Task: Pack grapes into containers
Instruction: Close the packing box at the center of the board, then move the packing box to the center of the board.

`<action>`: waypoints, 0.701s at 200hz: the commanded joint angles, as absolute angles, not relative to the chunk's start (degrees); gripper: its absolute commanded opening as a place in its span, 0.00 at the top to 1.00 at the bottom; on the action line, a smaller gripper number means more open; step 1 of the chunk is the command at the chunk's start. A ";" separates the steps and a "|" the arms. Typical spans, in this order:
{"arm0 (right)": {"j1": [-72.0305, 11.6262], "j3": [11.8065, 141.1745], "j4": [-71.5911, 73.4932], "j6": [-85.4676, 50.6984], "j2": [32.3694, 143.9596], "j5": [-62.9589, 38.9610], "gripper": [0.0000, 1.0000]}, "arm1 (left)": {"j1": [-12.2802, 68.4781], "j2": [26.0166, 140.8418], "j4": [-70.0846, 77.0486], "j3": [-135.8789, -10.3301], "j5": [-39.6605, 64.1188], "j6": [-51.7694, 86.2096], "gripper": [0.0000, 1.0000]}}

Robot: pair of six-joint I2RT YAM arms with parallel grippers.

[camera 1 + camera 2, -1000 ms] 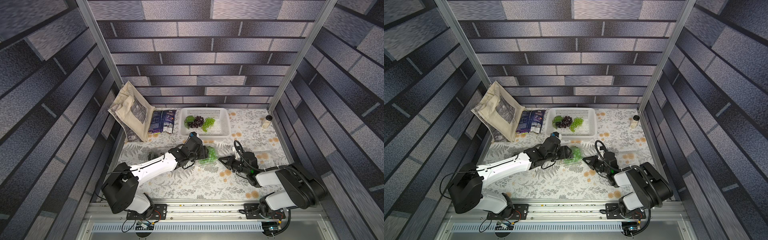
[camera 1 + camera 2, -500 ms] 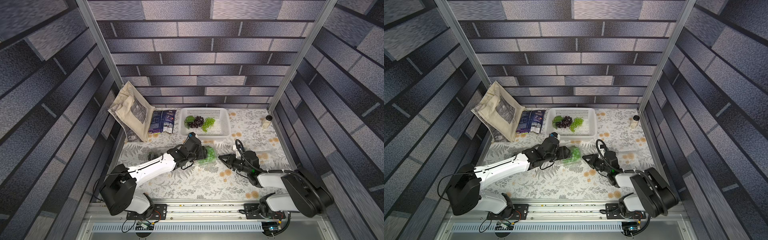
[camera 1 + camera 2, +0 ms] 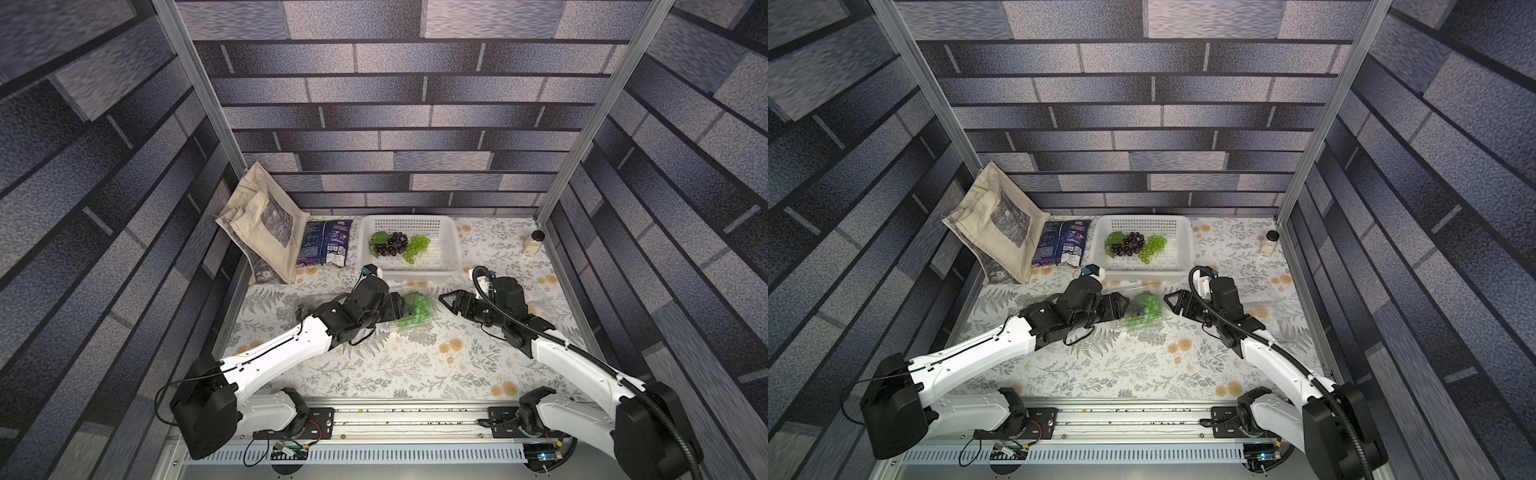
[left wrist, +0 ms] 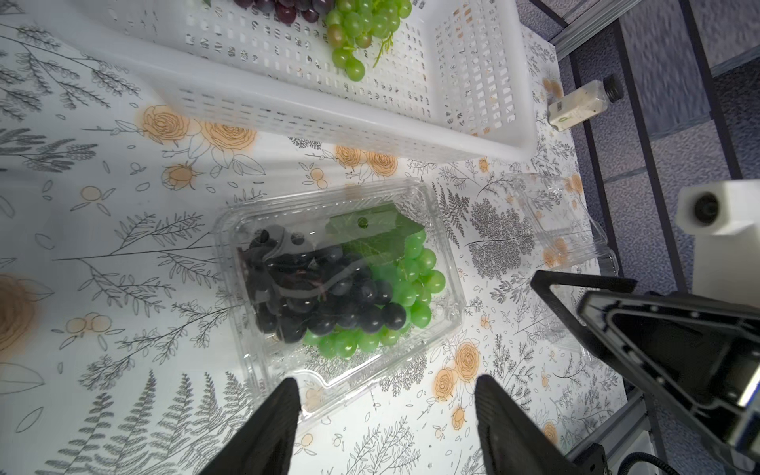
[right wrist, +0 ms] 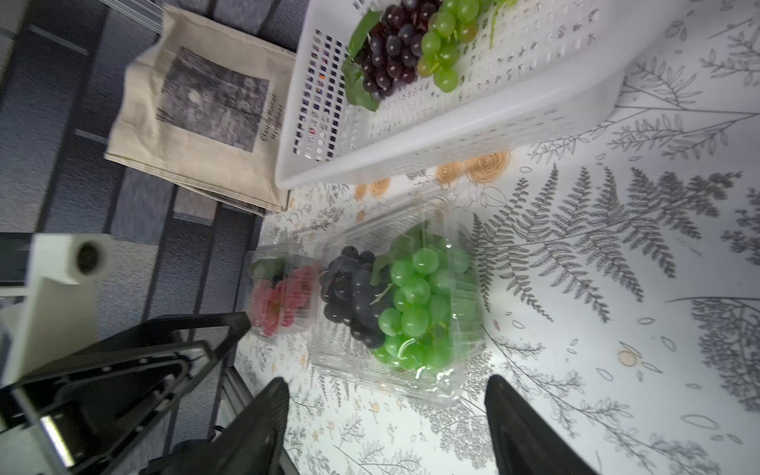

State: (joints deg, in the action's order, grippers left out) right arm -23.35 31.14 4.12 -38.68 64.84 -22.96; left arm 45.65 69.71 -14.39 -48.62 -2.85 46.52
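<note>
A clear container [image 3: 411, 309] [image 3: 1142, 309] lies mid-table with its lid down over dark and green grapes [image 4: 370, 288] [image 5: 395, 304]. My left gripper [image 4: 382, 395] [image 3: 400, 305] is open at its left end, one fingertip [image 4: 288, 403] over the rim flange. My right gripper [image 5: 386, 395] [image 3: 446, 301] stands open just off its right end, holding nothing. A second container [image 5: 283, 300] with red grapes sits behind my left arm. A third, empty container [image 4: 555, 222] [image 3: 1262, 297] lies under my right wrist. Dark grapes [image 3: 390, 243] and green grapes [image 3: 417, 247] lie in the white basket [image 3: 451, 249].
A canvas tote bag [image 3: 266, 224] leans in the back left corner, with a dark snack packet [image 3: 324, 247] beside it. A small bottle [image 3: 534, 243] stands at the back right by the frame post. Patterned walls close in both sides.
My right gripper has gone from shut to wide open beside the container. My left gripper has opened a little wider. Both arms stay close to the container.
</note>
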 commanded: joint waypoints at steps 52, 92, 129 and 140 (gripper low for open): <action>-22.94 39.93 4.60 -28.85 80.59 -25.08 0.22 | 43.04 57.96 -21.45 -42.38 -7.82 49.01 0.28; -23.03 44.54 6.75 -26.90 87.72 -27.40 0.22 | 40.90 55.90 -22.24 -41.02 -7.67 49.47 0.28; -25.34 48.08 8.40 -26.32 93.00 -27.52 0.22 | 38.78 56.20 -21.72 -40.61 -6.09 49.03 0.28; -26.61 49.51 6.91 -24.84 94.41 -26.18 0.22 | 38.41 56.33 -21.32 -40.35 -5.74 49.06 0.28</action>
